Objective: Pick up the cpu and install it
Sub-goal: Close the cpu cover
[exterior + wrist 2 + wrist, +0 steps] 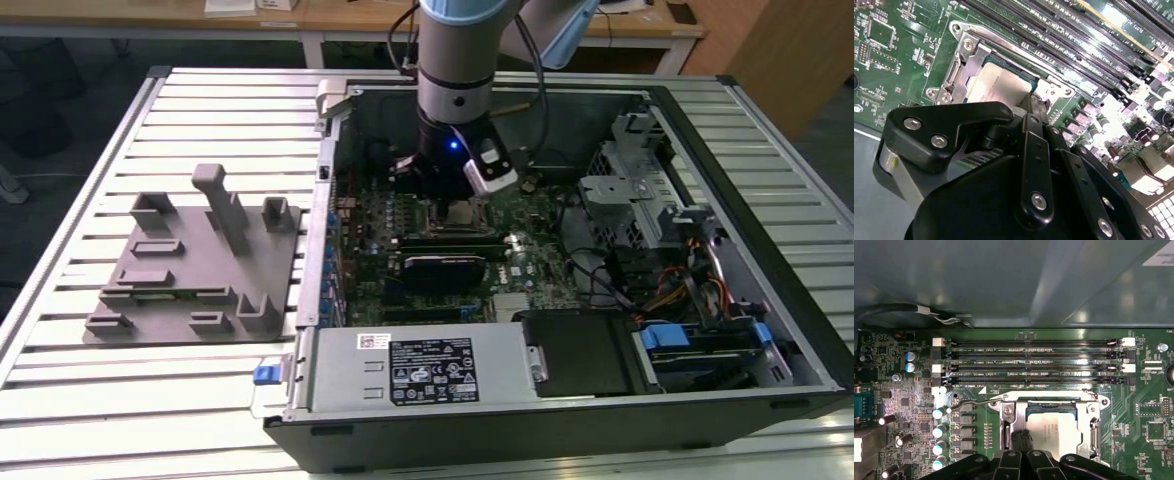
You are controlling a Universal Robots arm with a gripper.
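The cpu, a small square chip with a silvery top, lies flat in the metal-framed socket on the green motherboard. It also shows in the second wrist view as the cpu, and in the exterior view as the cpu below the arm. My gripper hangs straight down inside the open computer case. Its black fingers are shut together, with their tips at one edge of the chip. In the second wrist view the gripper reaches the chip's near edge, and its body hides part of the socket.
Several long memory slots run beside the socket. A black finned block sits just past it, with the power supply at the case's near end. Cables and drive bays crowd the exterior view's right. A grey fixture stands on the slatted table.
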